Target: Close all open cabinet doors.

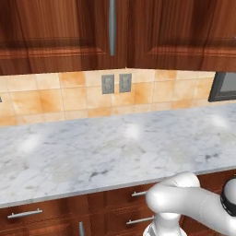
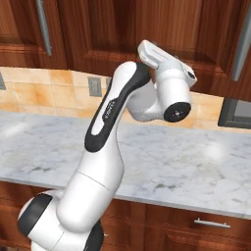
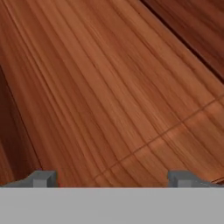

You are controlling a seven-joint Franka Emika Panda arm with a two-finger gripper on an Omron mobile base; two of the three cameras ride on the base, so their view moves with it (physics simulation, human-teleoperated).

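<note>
The gripper point(image 3: 112, 183) is up at the wall cupboards, its two fingertips point(image 3: 41, 178) spread wide with nothing between them. Straight ahead of it, very close, is the reddish-brown face of a cabinet door point(image 3: 109, 87); whether the tips actually touch the wood I cannot tell. The grain and a panel joint run slantwise across its sight, so the hand looks rolled against the door's upright length. From behind, the arm's wrist point(image 2: 169, 73) reaches up over the marble counter point(image 2: 206, 162) to the doors point(image 2: 147, 29), so any push goes straight forward, away from the base.
</note>
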